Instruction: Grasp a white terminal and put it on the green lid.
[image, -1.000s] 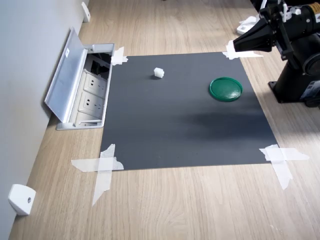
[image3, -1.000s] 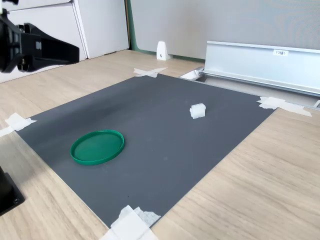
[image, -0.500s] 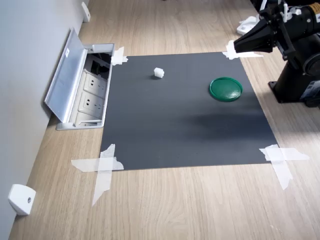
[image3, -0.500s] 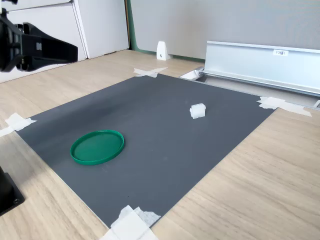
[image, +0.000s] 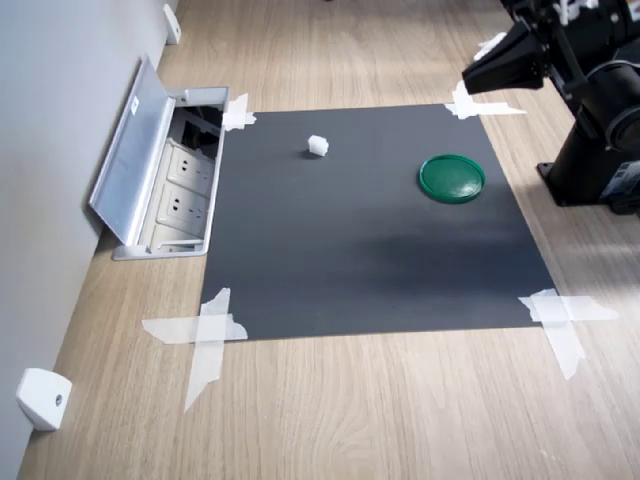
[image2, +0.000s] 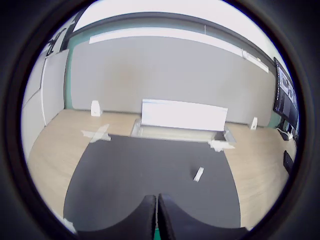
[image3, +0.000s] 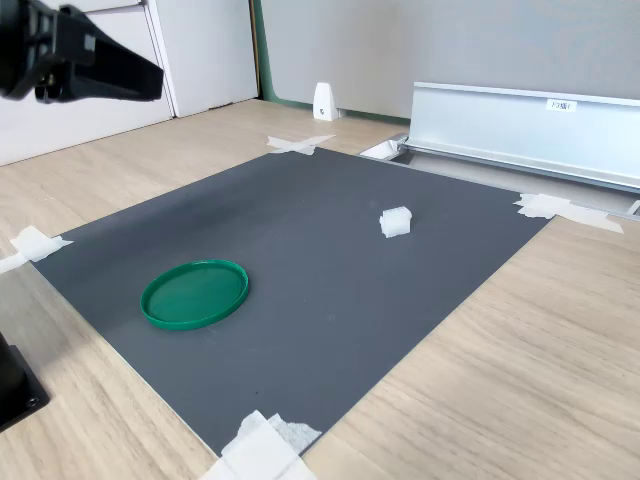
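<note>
Gripper (image: 470, 77) is seen raised above the dark mat (image: 370, 260), its fingers pressed together in the wrist view with nothing between them. The white terminal (image: 318, 145) is found lying on the mat, well apart from the green lid (image: 452, 178), near the open desk socket box (image: 165, 180).

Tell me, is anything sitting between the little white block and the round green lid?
No. In both exterior views, only bare dark grey mat lies between the tiny white plastic terminal block and the flat round green plastic lid.
</note>
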